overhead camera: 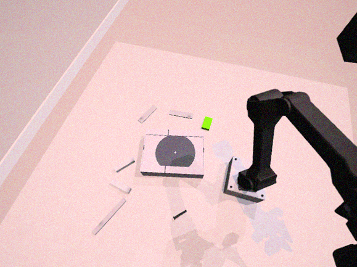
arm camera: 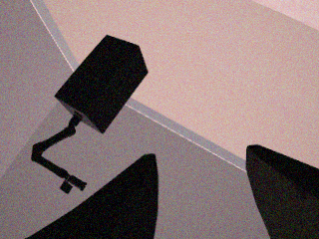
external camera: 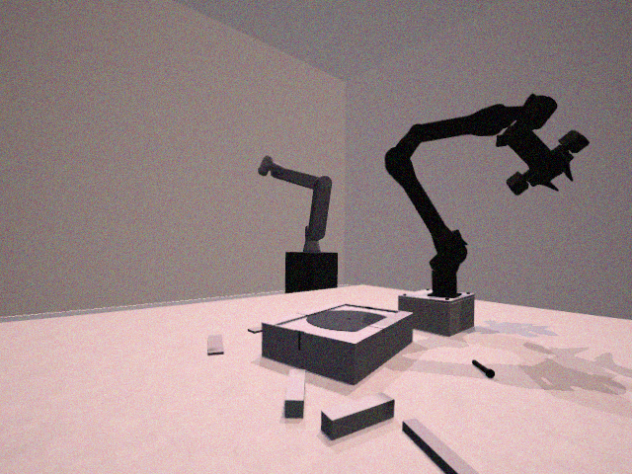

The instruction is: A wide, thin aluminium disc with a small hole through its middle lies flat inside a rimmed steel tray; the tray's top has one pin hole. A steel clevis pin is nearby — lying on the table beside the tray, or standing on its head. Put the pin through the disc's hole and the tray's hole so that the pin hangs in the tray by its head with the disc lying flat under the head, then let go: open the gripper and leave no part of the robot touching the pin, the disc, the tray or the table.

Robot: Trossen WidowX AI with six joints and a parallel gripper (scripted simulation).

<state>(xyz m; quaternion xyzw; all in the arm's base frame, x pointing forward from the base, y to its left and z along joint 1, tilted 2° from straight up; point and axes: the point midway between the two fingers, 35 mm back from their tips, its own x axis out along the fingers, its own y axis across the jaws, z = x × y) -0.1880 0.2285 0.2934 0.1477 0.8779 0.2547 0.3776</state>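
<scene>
Gripper point(external camera: 564, 182) point(arm camera: 201, 161) part open, tips apart w/ nothing btwn them; held high, well off the table point(overhead camera: 90, 184) point(external camera: 102, 398), prob. so it can swing w/o knocking anything. Wrist view gets only wall, floor & a second arm point(external camera: 319, 203) point(arm camera: 47, 161), so no aim on the pin yet. Arm point(overhead camera: 315, 121) point(external camera: 418, 189) bends up from its base block point(overhead camera: 246, 196) point(external camera: 424, 313), which lifts it over the work. Pin point(overhead camera: 180, 214) point(external camera: 483, 368) lies on its side on the table, apart from the tray point(overhead camera: 152, 169) point(external camera: 326, 356); needs picking & turning upright, head up. Disc point(overhead camera: 170, 145) point(external camera: 342, 321) lies flat inside the tray rim, which prob. limits its sliding; hole shows pale mid-disc, maybe lined up w/ the tray's, can't be sure. Bars, e.g. point(overhead camera: 110, 215) point(external camera: 356, 416), lie loose round the tray, prob. just clutter to steer past.
</scene>
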